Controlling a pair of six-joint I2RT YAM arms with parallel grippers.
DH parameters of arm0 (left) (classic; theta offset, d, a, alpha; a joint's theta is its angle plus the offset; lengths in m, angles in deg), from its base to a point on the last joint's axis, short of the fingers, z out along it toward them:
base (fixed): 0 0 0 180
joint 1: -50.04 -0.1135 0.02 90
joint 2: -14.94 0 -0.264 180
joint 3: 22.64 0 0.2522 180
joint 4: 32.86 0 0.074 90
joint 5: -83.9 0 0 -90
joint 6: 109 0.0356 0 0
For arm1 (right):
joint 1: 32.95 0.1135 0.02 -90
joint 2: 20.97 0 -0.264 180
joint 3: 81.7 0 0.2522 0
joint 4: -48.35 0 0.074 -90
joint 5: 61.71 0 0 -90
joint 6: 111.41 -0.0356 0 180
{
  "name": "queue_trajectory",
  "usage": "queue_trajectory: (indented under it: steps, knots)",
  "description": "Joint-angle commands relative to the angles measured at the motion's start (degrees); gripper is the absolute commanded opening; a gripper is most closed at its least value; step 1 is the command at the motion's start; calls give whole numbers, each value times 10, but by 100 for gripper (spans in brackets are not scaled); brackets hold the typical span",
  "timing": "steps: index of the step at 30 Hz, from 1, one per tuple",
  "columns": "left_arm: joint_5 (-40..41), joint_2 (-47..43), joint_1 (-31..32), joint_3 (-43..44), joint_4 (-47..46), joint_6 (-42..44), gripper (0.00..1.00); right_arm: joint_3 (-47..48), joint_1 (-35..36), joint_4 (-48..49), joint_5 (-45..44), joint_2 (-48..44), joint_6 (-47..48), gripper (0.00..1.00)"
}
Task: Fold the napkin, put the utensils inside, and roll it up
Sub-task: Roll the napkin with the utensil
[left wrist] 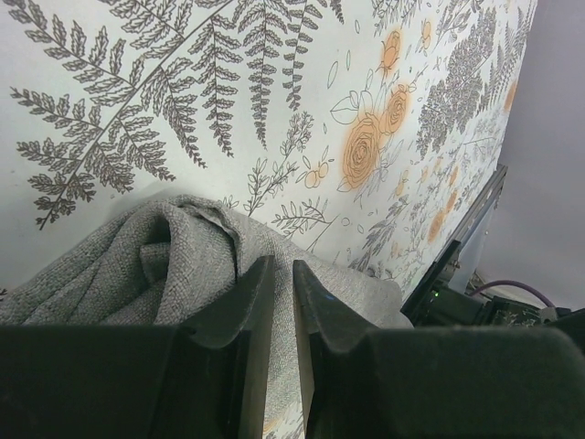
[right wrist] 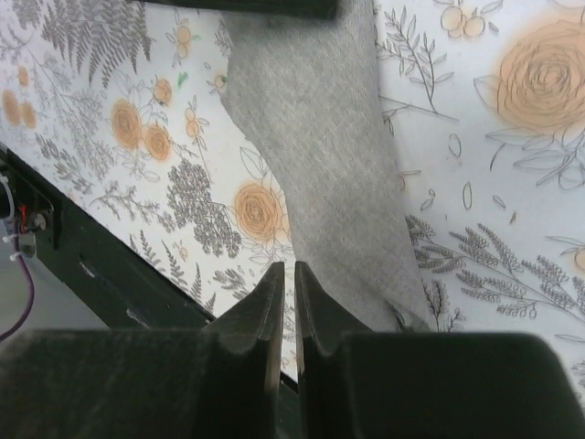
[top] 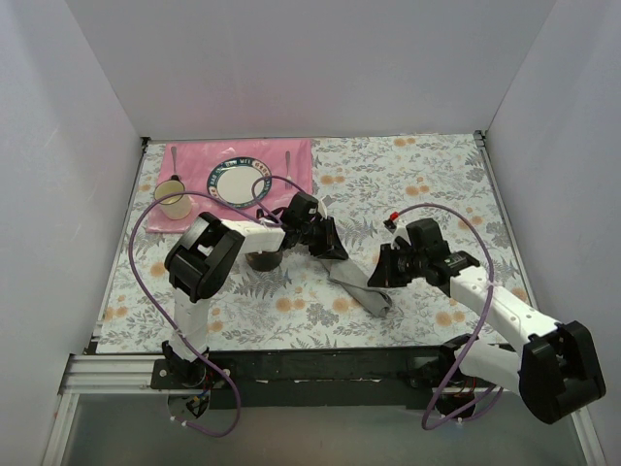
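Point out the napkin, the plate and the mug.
napkin (top: pixel 357 287): top external view, middle of the grey strip.
plate (top: pixel 240 183): top external view, its white centre.
mug (top: pixel 176 206): top external view, its cream side wall.

The napkin (right wrist: pixel 320 137) is matt grey cloth with a rough weave. The table (right wrist: pixel 457 210) has a smooth, printed cover.
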Motion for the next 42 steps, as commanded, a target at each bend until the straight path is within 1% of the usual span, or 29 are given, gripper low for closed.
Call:
queue_trajectory:
  steps: [1,4,7,12,16,22,25,29,30,31,32,33,34,35,36,37,38,39,40,41,42]
  knots:
    - [26,-4,-4,15,33,16,15,-66,3,-8,-7,-44,-33,16]
    - [26,-5,-4,20,37,18,15,-102,3,13,-4,-52,-51,15]
    - [24,-8,-4,30,45,17,15,-104,3,12,-18,-50,-46,15]
    - [14,-19,-4,50,59,13,16,-62,3,-14,-23,-50,-32,15]
    - [0,-34,-4,75,67,4,17,-39,3,-17,-12,-52,-27,15]
    - [-10,-68,-4,93,86,5,19,-5,3,-18,-30,-37,-16,16]
    - [-10,-90,-4,102,98,8,20,24,2,-27,-42,-26,-5,17]
    - [-5,-135,-4,120,127,17,23,77,1,-76,-87,-24,12,21]
    - [0,-154,-3,120,132,23,24,87,1,-82,-97,-41,15,24]
    - [9,-191,-4,121,138,31,25,101,1,-84,-107,-55,16,27]
    - [29,-216,-4,119,156,46,26,106,2,-87,-130,-71,16,30]
    - [42,-239,-5,116,165,54,30,110,1,-89,-142,-112,17,39]
    - [58,-295,-5,112,172,61,33,112,1,-87,-155,-135,15,46]
    - [88,-322,-5,104,186,70,37,109,1,-82,-184,-159,11,55]
    - [102,-351,-6,97,192,73,46,104,2,-77,-204,-208,5,84]
    - [114,-382,-8,79,197,74,50,100,1,-77,-220,-232,-4,98]
    - [136,-433,-10,70,210,74,54,100,0,-78,-264,-253,-22,99]
    - [146,-460,-11,62,215,72,59,101,0,-83,-282,-289,-31,99]
    - [154,-481,-11,40,222,70,64,103,0,-102,-303,-304,-45,99]
    - [158,-523,-13,28,230,67,68,109,1,-111,-333,-328,-65,99]
    - [167,-541,-15,14,234,55,71,110,0,-113,-338,-338,-60,99]
